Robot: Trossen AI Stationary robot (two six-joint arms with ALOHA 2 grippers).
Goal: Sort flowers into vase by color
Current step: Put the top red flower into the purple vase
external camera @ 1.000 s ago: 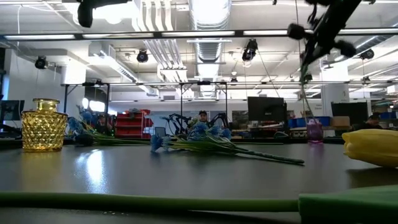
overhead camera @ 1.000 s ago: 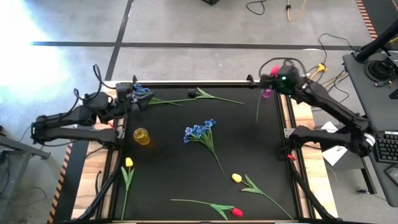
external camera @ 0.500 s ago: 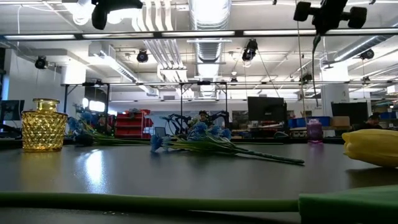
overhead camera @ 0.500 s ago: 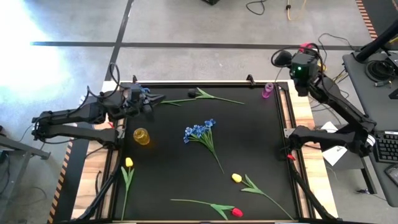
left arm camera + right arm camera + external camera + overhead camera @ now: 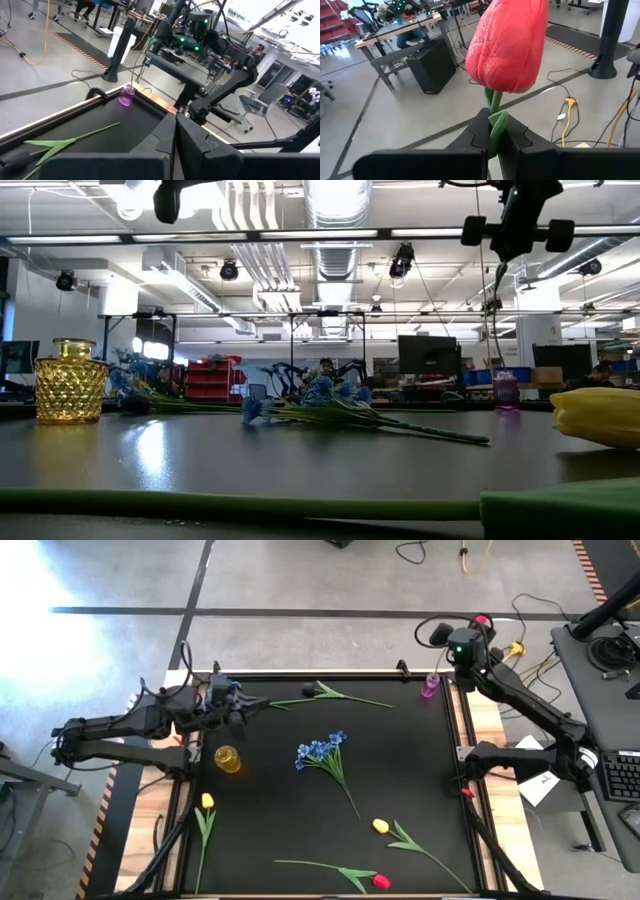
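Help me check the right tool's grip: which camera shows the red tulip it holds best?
The right wrist view: the red tulip fills the picture, its stem clamped in the right tool. The high view shows only a red speck, the low view just a hanging stem, the left wrist view a distant stem.

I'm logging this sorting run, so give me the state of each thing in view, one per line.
right gripper: shut on the red tulip's stem, raised above the purple vase
red tulip: held, stem hanging
purple vase: upright at the far right corner
yellow vase: upright, no flower in it
left gripper: shut and empty at the far left
blue bunch: lying mid-table
yellow tulip: lying flat
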